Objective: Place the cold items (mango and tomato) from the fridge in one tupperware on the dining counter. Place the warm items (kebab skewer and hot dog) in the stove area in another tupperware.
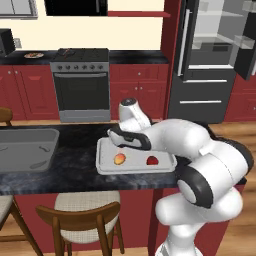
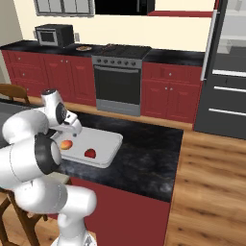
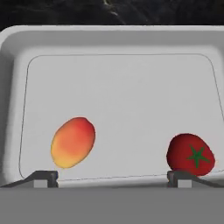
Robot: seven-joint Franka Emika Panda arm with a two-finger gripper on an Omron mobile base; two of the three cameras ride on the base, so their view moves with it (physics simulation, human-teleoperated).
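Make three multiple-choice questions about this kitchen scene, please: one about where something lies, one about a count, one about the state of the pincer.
1. Where does the mango lie?
A. in the sink
B. in the white tupperware, apart from the tomato
C. on the stove

2. How many food items are in that tupperware?
A. one
B. two
C. four

3. How is the pincer?
A. open, holding nothing
B. shut on the tomato
C. shut on the mango

Answers:
1 B: the hand view shows the mango on the container floor, with bare floor between it and the tomato.
2 B: just the mango and the tomato lie inside.
3 A: its fingertips stand wide apart above the tupperware, with nothing between them.
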